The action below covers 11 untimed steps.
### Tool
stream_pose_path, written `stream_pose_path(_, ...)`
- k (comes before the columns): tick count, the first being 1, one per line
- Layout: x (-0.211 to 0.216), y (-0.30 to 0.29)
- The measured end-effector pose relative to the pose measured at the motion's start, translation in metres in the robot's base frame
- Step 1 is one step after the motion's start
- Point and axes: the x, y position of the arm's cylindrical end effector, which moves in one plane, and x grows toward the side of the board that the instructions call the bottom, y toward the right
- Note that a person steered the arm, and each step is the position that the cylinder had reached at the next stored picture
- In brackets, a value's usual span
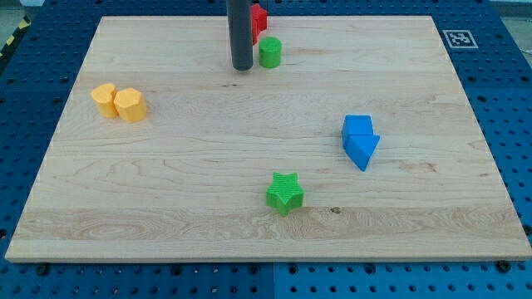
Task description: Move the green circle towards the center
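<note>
The green circle [270,52] is a small green cylinder near the view's top, just right of centre on the wooden board [208,166]. My dark rod comes down from the top edge, and my tip [242,67] rests on the board just left of the green circle, a small gap between them. A red block [258,18] sits behind the rod, above the green circle, partly hidden; its shape cannot be made out.
Two yellow blocks [120,102] touch each other at the view's left. A blue cube and a blue triangle lie touching at the right. A green star [285,193] lies at the lower middle. A printed marker [459,38] is off the board's top right corner.
</note>
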Motion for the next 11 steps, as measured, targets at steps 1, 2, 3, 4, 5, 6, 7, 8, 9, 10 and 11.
stream_pose_path(1,-0.022,-0.001)
stream_pose_path(2,-0.023,0.0)
stream_pose_path(3,-0.023,0.012)
stream_pose_path(4,-0.023,0.036)
stream_pose_path(5,-0.023,0.063)
stream_pose_path(6,-0.035,0.083)
stream_pose_path(7,-0.035,0.118)
stream_pose_path(8,-0.035,0.119)
stream_pose_path(9,-0.022,0.107)
stream_pose_path(10,0.012,0.105)
stream_pose_path(11,0.044,0.1)
